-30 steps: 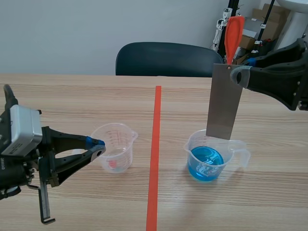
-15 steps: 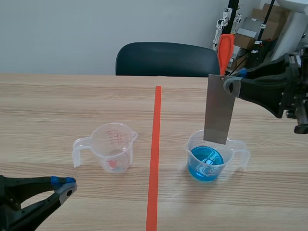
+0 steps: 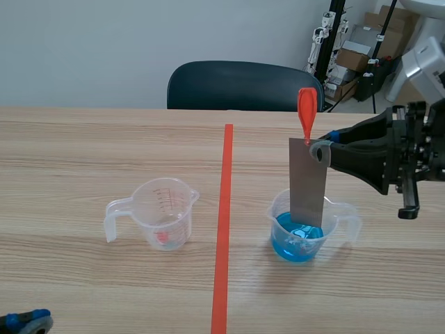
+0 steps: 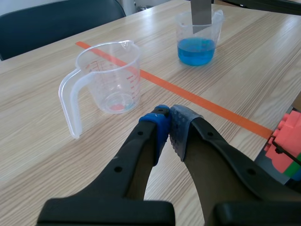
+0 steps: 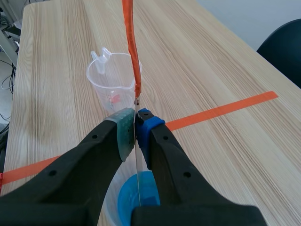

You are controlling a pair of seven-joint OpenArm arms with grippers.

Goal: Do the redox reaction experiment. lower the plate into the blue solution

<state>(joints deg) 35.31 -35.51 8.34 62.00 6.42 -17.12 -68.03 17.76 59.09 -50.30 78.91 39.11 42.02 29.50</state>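
Wood-grain table (image 3: 104, 146) runs ahead of you, with a dark chair (image 3: 236, 83) behind it. Your plate (image 3: 308, 181) hangs upright, pinched at its top corner between the closed pads of the right gripper (image 3: 322, 149), and an orange strip (image 3: 305, 111) stands up from its top. Its lower edge is inside the blue cup (image 3: 279, 240), at or just above the liquid; you cannot tell which. Across the tape line (image 3: 224, 229) stands the clear cup (image 3: 165, 216), well apart. Your left gripper (image 4: 168, 125) sits low, at the near left edge of the view, pads pressed together on nothing.
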